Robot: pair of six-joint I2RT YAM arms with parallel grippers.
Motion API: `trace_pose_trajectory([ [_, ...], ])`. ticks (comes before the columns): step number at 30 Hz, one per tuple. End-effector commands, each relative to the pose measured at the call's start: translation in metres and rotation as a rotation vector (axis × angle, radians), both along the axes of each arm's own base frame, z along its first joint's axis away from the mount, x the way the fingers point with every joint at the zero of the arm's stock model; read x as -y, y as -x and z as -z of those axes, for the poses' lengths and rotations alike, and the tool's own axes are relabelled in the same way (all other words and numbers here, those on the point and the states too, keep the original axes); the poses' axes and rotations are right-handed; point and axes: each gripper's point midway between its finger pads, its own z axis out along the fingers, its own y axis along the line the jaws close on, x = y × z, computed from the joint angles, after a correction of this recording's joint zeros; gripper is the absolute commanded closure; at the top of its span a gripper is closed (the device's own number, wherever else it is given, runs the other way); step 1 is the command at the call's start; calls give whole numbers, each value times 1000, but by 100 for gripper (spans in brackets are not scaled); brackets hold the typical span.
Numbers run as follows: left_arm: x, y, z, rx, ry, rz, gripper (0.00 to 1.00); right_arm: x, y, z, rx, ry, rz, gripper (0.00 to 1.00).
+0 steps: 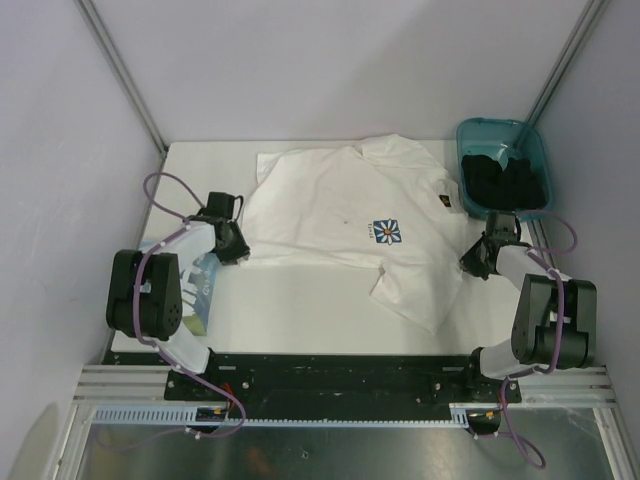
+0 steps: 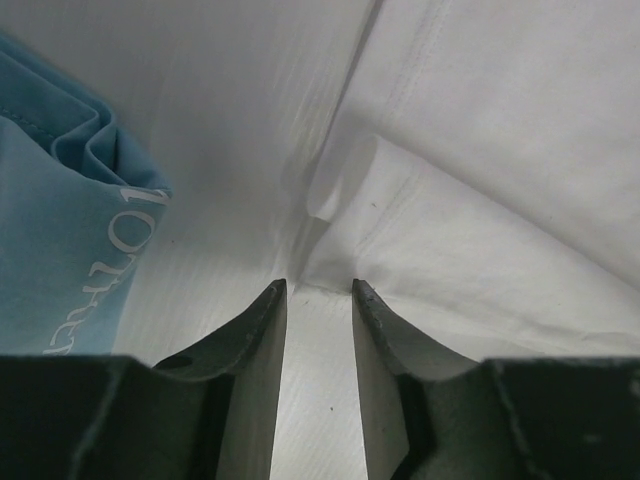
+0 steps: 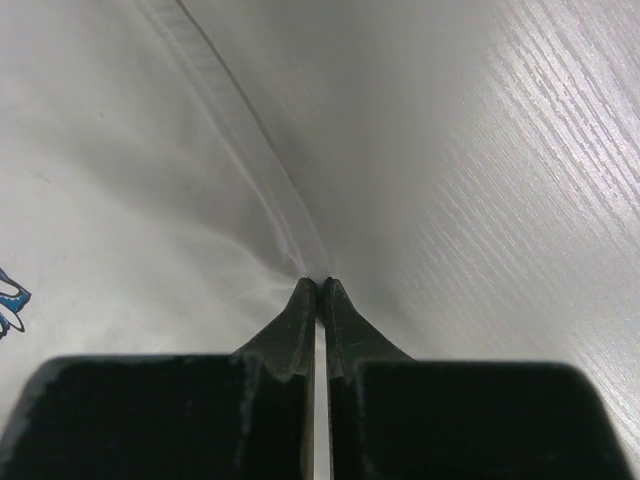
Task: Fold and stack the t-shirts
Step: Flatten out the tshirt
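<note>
Rail [image 1: 130,381], t-shirt [image 1: 330,200] on table [image 1: 300,305], pale walls [image 1: 330,60]

Bright even overhead light, soft shadows; streaky sheen on table [image 3: 540,150]; wrist close-ups soft, perhaps defocus.

Light-blue-print t-shirt [image 1: 203,285] mostly hidden under left arm [image 1: 150,290] — daisy print [image 3: 10,295] cut off by frame edge

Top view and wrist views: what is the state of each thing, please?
Daisy t-shirt: spread out, not yet folded.
Blue-print t-shirt: folded, at the left.
Teal bin: open, holding dark clothes.
Left gripper: open, empty, at the spread shirt's edge.
Right gripper: shut at the spread shirt's shoulder.
</note>
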Motion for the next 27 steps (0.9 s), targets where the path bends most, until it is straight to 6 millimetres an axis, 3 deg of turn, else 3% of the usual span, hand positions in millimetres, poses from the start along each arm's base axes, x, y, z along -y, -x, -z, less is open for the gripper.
trace_pose_trajectory([
  [1,1,-10,-4,23,-17,-8,61,0,-17,-13,57,10,-17,100],
  [9,3,-16,-10,43,-10,-3,58,-3,-19,-12,57,7,-25,100],
  [27,1,-27,-12,63,-27,-7,78,-5,-19,-14,61,13,-39,100],
])
